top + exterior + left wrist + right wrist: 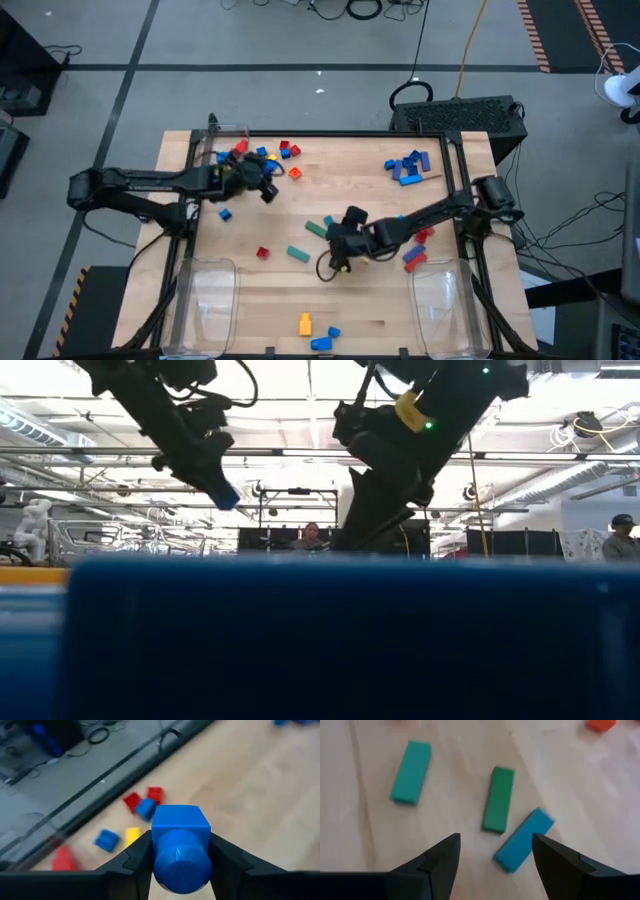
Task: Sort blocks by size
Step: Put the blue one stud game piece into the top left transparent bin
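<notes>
Blue plastic, in the form of a small cube-shaped brick (pixel 180 826) with a round stud, is clamped between the two dark fingers of the left end effector (pixel 180 865), which is held above the table (pixel 350 305) near its far left corner. Beneath it a loose cluster of small red, blue and yellow bricks (pixel 262 157) is scattered, next to a clear plastic bin (pixel 222 140) at the table's far edge. The step in hand is judged to be the carrying of this small brick to its size group; the next move calls for it to be taken over the right pile or bin and let go there.

The right end effector (pixel 496 855) is held with its fingers about half open and empty, low over the middle of the table. Just ahead of it a long blue bar (pixel 524 840) and a long dark green bar (pixel 498 799) are lying close together, their ends nearly touching, with a long teal bar (pixel 411 771) well apart to one side. A pick of one bar is judged to be in preparation; the fingers would need to be lined up across the bar's narrow width, and the neighbouring bar could be nudged.
</notes>
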Motion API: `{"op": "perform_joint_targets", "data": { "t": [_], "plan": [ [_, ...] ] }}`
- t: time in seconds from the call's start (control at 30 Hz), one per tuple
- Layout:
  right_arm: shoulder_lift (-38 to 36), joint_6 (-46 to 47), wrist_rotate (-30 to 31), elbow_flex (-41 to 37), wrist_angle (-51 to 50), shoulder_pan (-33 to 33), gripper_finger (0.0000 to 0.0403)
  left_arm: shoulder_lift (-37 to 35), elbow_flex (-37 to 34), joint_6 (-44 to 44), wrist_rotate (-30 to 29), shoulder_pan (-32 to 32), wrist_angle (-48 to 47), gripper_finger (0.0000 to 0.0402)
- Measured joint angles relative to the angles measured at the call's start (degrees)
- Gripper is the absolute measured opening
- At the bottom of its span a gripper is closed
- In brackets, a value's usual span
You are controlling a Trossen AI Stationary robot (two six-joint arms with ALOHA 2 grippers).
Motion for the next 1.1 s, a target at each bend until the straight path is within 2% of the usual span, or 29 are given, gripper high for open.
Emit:
{"op": "perform_joint_targets", "data": {
  "t": [0.23, 0.37, 0.67, 0.83, 0.97, 1.1],
  "plan": [
    [-2.13, -4.83, -0.37, -1.81, 5.23, -3.11, 0.0231, -8.65, -3.46, 0.02, 0.64, 9.17, -6.04, 0.0152],
    [-1.95, -7.85, -6.43, -1.91, 8.31, -5.43, 0.0231, -11.79, -7.12, -0.92, 1.60, 13.40, -6.97, 0.0152],
    [-2.00, -11.02, -16.97, -1.92, 11.27, -9.93, 0.0231, -13.74, -11.34, -4.47, 4.59, 21.45, -7.52, 0.0152],
    [-2.00, -11.41, -18.03, -1.92, 12.79, -10.10, 0.0231, -13.71, -12.61, -4.75, 5.84, 25.18, -7.86, 0.0153],
    [-2.00, -11.71, -18.10, -1.92, 13.19, -10.15, 0.0231, -13.71, -12.99, -5.99, 7.19, 27.33, -8.29, 0.0169],
    [-2.00, -11.81, -19.63, -1.89, 13.75, -10.87, 0.0231, -13.71, -13.00, -5.99, 10.22, 28.26, -8.30, 0.0210]
  ]
}}
